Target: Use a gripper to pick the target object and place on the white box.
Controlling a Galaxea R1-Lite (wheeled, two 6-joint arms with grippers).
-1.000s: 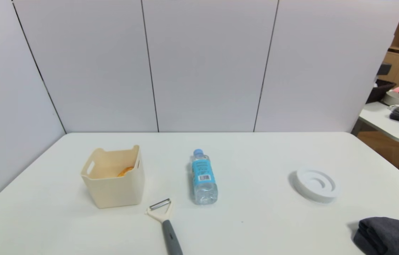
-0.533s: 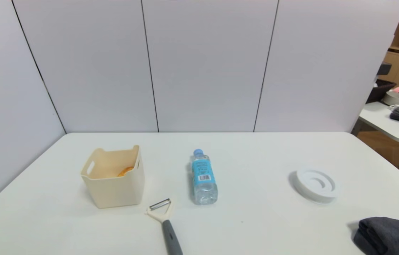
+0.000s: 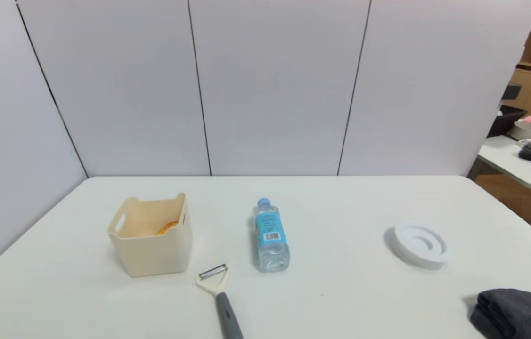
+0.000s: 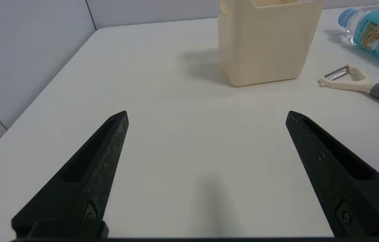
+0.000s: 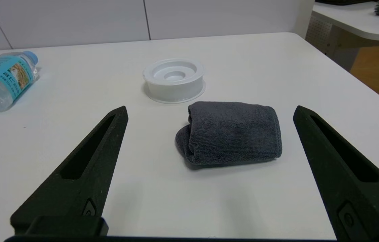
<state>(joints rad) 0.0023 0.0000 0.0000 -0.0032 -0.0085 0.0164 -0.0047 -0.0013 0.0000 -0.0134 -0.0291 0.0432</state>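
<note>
Can see of the pastry (image 3: 167,228) only a small curved piece, golden-orange and slightly browned, mostly hidden behind the near wall of the white box (image 3: 154,256). Sits inside that cream-coloured, square, open-topped container, low against the side nearer the bottle (image 3: 272,238). With the left gripper (image 4: 206,113), wide open over the near left part of the counter (image 3: 340,306), holding nothing and touching nothing, well apart from the box and on the robot's side of it. With the right gripper (image 5: 211,108), also spread wide and holding nothing, over the near right part, just short of a folded dark grey cloth (image 5: 233,134). Between box and bottle, closer to the robot, can make out a peeler (image 3: 229,315) with a cream head and grey handle, lying flat with its blade end away from the robot. Farther right, past the clear, blue-labelled bottle on its side, can find a round white ringed disc (image 3: 423,247), resting beyond the cloth and apart from it.
</note>
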